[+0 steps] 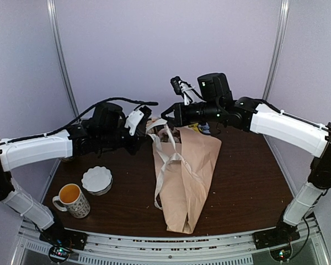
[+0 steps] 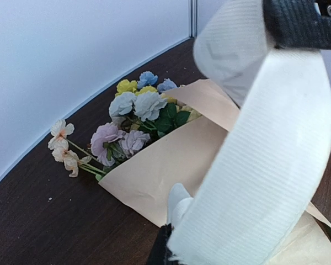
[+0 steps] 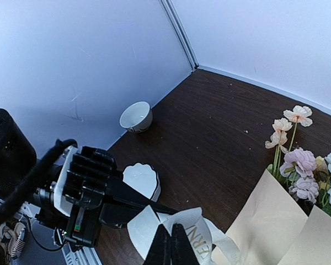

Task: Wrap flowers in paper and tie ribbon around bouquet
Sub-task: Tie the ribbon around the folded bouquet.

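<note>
Dark tabletop (image 1: 248, 182): ribbon-tying in hand.
Overhead: left gripper (image 1: 148, 119) and right gripper (image 1: 166, 116) meet above the flower end of the bouquet (image 1: 185, 176). Left wrist: ribbon (image 2: 265, 165) stretched over the paper. Right wrist: both grippers clamp the ribbon; next, likely, cinch it round the bouquet.

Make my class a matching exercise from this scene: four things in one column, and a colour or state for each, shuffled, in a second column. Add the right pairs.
Things
1. ribbon
2. paper
3. mug
4. bowl

Descriptions
A. orange inside, patterned outside
B. peach-tan, folded around the flowers
C. white, with a scalloped rim
D. cream-white, held up in the air

Pairs: 1-D, 2-B, 3-A, 4-C
</note>
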Available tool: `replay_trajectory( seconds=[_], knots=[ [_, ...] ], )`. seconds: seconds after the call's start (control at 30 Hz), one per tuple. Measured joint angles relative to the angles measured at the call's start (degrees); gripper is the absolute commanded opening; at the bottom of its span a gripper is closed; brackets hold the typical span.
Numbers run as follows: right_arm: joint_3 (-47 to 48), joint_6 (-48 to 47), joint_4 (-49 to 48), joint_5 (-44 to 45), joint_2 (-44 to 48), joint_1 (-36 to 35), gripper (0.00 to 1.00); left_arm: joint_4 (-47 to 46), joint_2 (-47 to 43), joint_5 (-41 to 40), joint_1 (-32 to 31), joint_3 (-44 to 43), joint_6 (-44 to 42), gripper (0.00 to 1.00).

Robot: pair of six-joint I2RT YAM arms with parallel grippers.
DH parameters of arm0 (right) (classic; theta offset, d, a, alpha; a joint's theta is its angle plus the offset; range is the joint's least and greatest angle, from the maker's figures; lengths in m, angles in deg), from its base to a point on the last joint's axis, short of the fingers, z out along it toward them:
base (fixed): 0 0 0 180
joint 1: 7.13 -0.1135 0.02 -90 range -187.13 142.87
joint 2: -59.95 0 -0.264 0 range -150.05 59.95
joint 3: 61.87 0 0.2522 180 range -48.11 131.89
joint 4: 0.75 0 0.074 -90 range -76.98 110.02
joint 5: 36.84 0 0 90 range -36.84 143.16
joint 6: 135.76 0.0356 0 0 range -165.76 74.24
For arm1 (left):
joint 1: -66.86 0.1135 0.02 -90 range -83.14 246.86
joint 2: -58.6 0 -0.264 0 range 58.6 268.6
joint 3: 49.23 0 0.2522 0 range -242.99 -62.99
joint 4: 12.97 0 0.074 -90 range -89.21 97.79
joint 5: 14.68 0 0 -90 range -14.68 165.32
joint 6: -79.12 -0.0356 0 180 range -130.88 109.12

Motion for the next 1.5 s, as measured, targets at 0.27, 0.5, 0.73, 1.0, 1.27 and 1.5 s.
replay_trajectory(
  seconds=[0.27,0.5,0.73,1.0,1.27,1.5],
  knots=[
    [7.4,-2.3,4.3,0.8,-4.4,1.4,0.0,0.3,0.3,-2.4,2.6,0.0,1.6,0.0],
    [-39.7,9.5,-5.0,3.9,21.5,36.0,0.0,1.6,-1.2,-3.9,27.5,10.4,11.5,0.0],
    [-67.6,12.8,3.5,7.6,58.3,67.6,0.0,7.3,-12.9,-5.4,32.0,21.7,17.7,0.0],
    [-68.1,9.4,5.1,1.1,57.2,89.4,0.0,8.3,-18.6,-7.5,32.7,22.3,20.0,0.0],
    [-68.1,2.9,6.6,-10.2,52.6,103.6,0.0,8.4,-20.0,-6.6,36.4,25.3,22.8,0.0],
    [-68.1,1.0,7.0,-14.6,51.2,106.2,0.0,8.1,-20.7,-5.8,37.5,25.4,22.9,0.0]
  ],
)
